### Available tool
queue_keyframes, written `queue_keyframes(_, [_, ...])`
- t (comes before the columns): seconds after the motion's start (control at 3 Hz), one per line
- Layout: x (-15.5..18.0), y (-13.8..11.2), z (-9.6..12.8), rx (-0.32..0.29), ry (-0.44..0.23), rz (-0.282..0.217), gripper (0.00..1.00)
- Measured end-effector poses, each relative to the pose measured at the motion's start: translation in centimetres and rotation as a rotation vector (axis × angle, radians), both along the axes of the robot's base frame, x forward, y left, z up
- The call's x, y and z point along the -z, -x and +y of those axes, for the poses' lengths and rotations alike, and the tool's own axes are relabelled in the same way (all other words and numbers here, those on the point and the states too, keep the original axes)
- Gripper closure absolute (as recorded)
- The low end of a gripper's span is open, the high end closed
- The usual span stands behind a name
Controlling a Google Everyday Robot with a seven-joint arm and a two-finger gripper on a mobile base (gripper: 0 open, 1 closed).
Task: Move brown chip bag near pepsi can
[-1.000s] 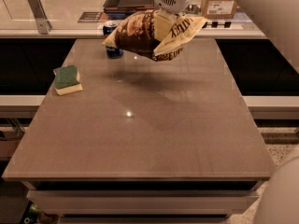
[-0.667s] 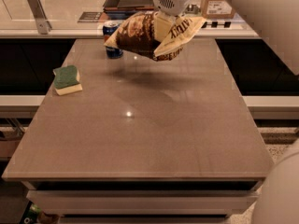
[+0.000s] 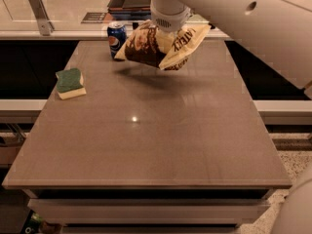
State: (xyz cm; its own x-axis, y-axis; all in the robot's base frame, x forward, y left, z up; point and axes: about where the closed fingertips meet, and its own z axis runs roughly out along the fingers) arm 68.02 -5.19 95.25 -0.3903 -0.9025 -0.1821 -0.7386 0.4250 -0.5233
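Hanging crosswise, brown chip bag [image 3: 146, 47] (left end by pepsi can [image 3: 116, 35]), claw [image 3: 168, 33] clenched on top

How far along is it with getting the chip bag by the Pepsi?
Done: the crinkly dark-brown and cream chip bag is lifted beside the small blue Pepsi can. In hand: the end effector holds it above the far end of the tan tabletop. Left: lower and release.

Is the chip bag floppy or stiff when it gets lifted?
Probably floppy: the brown chip bag droops either side of the pincer holding it above the table. Likely light: one pinch carries it.
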Motion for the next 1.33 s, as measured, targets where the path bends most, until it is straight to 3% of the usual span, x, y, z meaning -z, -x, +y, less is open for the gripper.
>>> queue_keyframes(0.67, [3.0,-1.9,-0.9,0.042,0.086,-0.005,1.00])
queue_keyframes(1.0, [3.1,-1.9,-1.0,0.043,0.087,-0.006,0.84])
queue_keyframes(1.33, [3.1,-1.8,-1.1,0.044,0.088,-0.006,0.61])
